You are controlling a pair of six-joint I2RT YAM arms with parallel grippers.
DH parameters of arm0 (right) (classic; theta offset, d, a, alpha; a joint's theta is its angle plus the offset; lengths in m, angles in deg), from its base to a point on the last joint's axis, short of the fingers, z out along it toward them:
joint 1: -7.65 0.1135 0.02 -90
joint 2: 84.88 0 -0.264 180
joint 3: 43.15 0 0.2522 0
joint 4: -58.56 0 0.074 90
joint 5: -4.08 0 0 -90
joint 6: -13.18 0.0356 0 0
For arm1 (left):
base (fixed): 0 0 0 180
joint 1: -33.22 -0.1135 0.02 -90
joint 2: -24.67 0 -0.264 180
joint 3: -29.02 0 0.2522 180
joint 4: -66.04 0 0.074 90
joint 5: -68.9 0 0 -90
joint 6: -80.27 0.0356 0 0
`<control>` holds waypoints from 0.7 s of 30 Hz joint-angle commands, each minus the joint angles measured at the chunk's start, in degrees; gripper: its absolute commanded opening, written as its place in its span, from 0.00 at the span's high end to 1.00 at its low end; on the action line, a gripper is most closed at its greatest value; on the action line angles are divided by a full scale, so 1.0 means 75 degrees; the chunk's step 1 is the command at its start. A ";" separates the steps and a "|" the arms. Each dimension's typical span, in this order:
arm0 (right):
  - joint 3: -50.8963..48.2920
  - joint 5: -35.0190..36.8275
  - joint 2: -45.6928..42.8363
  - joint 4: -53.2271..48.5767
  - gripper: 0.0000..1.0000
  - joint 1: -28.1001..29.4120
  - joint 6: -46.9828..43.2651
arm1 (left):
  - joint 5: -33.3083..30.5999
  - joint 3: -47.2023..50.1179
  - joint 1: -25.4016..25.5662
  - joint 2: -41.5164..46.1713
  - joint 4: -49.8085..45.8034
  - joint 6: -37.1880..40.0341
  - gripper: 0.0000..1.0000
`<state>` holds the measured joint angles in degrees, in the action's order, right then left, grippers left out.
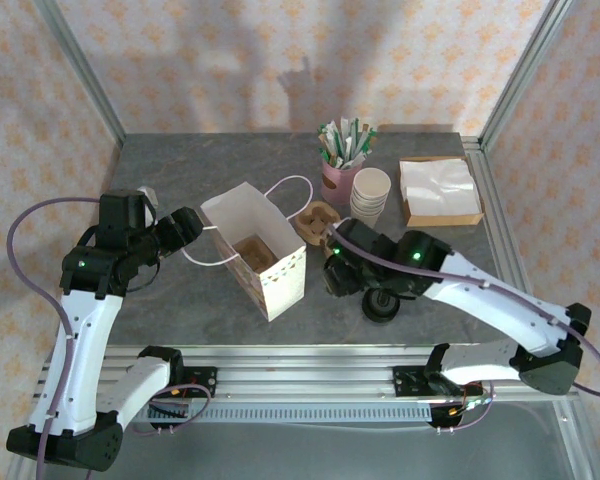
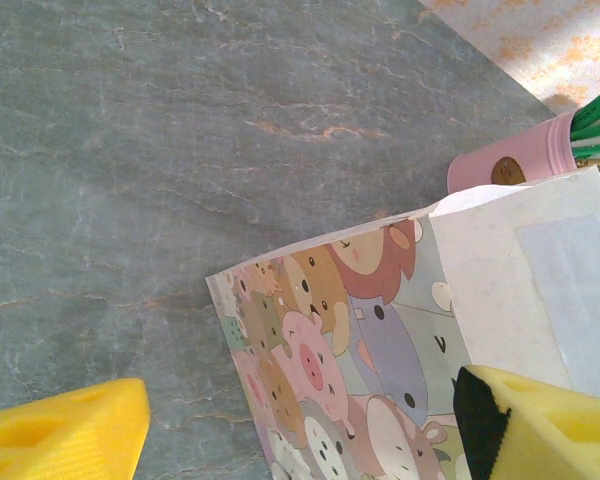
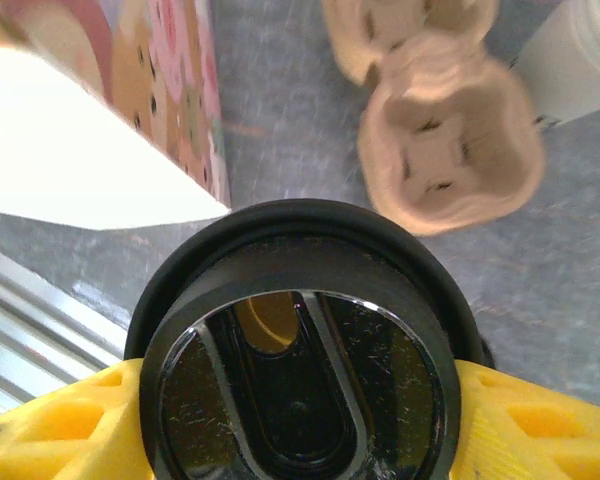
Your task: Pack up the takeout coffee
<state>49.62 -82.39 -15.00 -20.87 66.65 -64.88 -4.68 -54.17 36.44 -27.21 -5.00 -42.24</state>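
Note:
The takeout coffee [image 3: 298, 300] shows its round black lid with a sip slot, close to the right wrist camera; the cup body under it is hidden. My right gripper [image 3: 300, 425] has a yellow finger pressed on each side of the lid. From above, the right gripper [image 1: 336, 272] hangs just right of the open paper bag [image 1: 265, 255], which is printed with cartoon animals. My left gripper [image 1: 185, 232] sits at the bag's left side, open, its yellow fingers [image 2: 65, 435] spread past the bag's printed corner [image 2: 360, 350] without touching it.
A brown cup carrier [image 1: 318, 222] lies to the right of the bag, also seen in the right wrist view [image 3: 445, 150]. Lidless cream cups [image 1: 371, 193], a pink holder of sticks [image 1: 340, 178] and a napkin box [image 1: 438, 190] stand at the back right. The black-lidded takeout coffee is under the right arm.

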 commanded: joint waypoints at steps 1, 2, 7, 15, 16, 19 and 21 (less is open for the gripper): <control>0.0874 0.1006 -0.0207 -0.1028 0.38 0.0031 0.0394 | -0.0113 -0.0311 -0.0055 0.0038 -0.0136 0.0083 0.19; 0.1114 0.1163 -0.0219 -0.1148 0.38 0.0023 0.0447 | -0.0112 -0.0316 -0.0055 0.0042 -0.0134 0.0077 0.19; 0.2316 0.1526 -0.0236 -0.1333 0.39 0.0031 0.0281 | -0.0085 -0.0381 -0.0057 0.0064 -0.0096 0.0045 0.19; 0.4045 0.1275 0.0481 -0.1177 0.39 0.0028 -0.0482 | 0.0004 -0.0353 -0.0061 0.0036 -0.0099 0.0036 0.19; 0.4267 0.1212 0.0634 -0.1112 0.39 0.0031 -0.0595 | 0.0026 -0.0341 -0.0055 0.0028 -0.0088 0.0023 0.19; 0.4908 0.0940 0.1130 -0.0918 0.39 0.0049 -0.0905 | 0.0042 -0.0330 -0.0059 0.0025 -0.0098 0.0028 0.19; 0.5297 0.0683 0.1481 -0.0728 0.39 0.0083 -0.1025 | 0.0060 -0.0306 -0.0055 0.0015 -0.0104 0.0040 0.19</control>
<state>85.85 -75.14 -6.73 -28.45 66.76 -69.27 -4.61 -55.31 36.44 -27.23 -5.00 -42.26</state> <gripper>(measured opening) 0.606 0.811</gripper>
